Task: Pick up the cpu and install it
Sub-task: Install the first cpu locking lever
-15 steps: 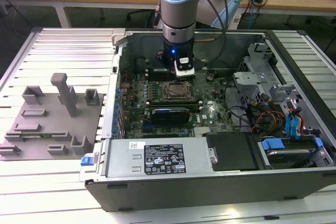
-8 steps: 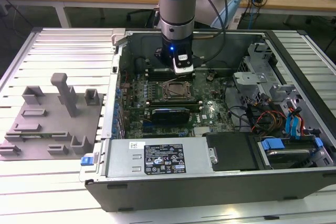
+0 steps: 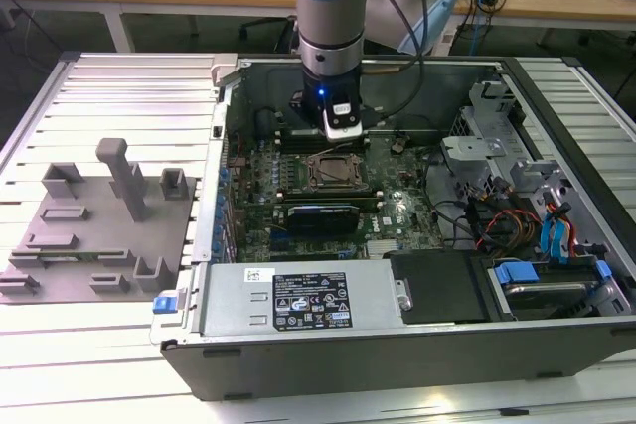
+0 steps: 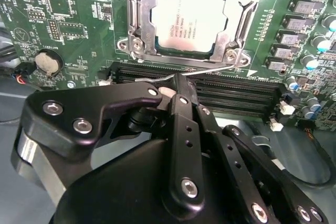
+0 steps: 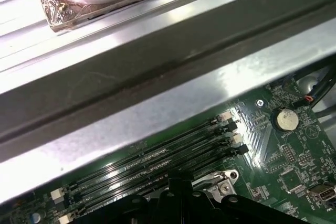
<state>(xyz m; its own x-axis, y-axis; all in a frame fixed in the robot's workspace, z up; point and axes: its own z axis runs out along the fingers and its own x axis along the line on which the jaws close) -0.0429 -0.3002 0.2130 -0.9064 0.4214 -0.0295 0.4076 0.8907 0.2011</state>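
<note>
Plainly, my pincer point(image 4: 178, 83) has its fingers pressed together into one narrow tip with nothing between them. In the second wrist view, that tip sits right at the thin wire lever point(image 4: 210, 70) running along the edge of the socket frame point(image 4: 137, 19). I cannot tell whether it actually touches the wire. In the exterior view the pincer point(image 3: 341, 131) hangs low inside the open computer case point(image 3: 397, 369), over the motherboard point(image 3: 298, 186).

The cpu point(image 4: 191, 19) lies flat in the socket, silver top up, with the metal frame around it. I judge that the placing is done and the step in hand is working the lever. Doing that well means bearing on the wire alone with a slow, even push. The tip must not slip onto the memory slots point(image 4: 231, 90) just beside it, and it must stay off the cpu's lid.

Further out on the board are a coin cell battery point(image 4: 46, 62) and a row of small capacitors point(image 4: 310, 64).

As for writing, the cpu's lid carries several lines of dark print and the board has white lettering, all too fine for me to make out. A black label point(image 3: 310, 303) on the power supply point(image 3: 238, 320) is covered in print and marks that I cannot read either. Grey fixture blocks point(image 3: 99, 215) stand on the desk point(image 3: 99, 364), beside the case.
</note>
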